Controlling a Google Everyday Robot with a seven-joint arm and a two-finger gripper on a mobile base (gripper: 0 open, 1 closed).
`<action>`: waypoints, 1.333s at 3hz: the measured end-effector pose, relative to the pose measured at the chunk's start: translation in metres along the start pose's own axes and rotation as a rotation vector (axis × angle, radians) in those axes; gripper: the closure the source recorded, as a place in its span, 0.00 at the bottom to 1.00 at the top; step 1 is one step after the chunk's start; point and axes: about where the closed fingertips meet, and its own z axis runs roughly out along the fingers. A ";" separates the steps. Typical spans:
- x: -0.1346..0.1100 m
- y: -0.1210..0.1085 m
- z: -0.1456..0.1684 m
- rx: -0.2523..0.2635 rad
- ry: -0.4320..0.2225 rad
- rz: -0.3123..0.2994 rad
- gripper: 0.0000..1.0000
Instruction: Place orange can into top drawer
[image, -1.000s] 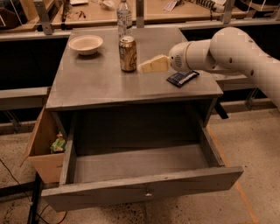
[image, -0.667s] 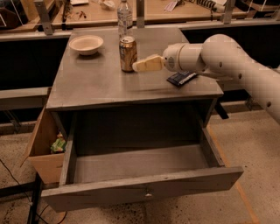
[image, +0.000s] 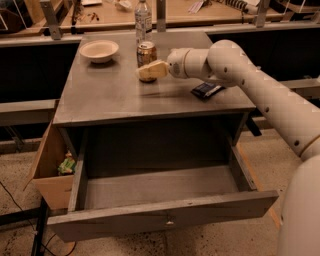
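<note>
The orange can (image: 145, 51) stands upright on the grey cabinet top (image: 110, 95), near the back middle. My gripper (image: 148, 71) reaches in from the right, and its pale fingers overlap the lower front of the can. The top drawer (image: 160, 200) is pulled wide open below the cabinet top, with a small round knob (image: 170, 220) on its front panel. The drawer's inside looks bare.
A clear water bottle (image: 143, 20) stands just behind the can. A white bowl (image: 99, 50) sits at the back left. A dark flat packet (image: 206, 90) lies under my arm on the right. A tan cardboard box (image: 50, 170) stands left of the drawer.
My gripper has moved left across the cabinet top, from a gap right of the can to right against the can's front.
</note>
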 end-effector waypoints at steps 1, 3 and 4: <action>-0.007 0.003 0.028 -0.054 -0.051 0.011 0.18; -0.009 0.008 0.023 -0.072 -0.040 0.027 0.64; -0.016 0.038 -0.015 -0.131 -0.021 0.034 0.88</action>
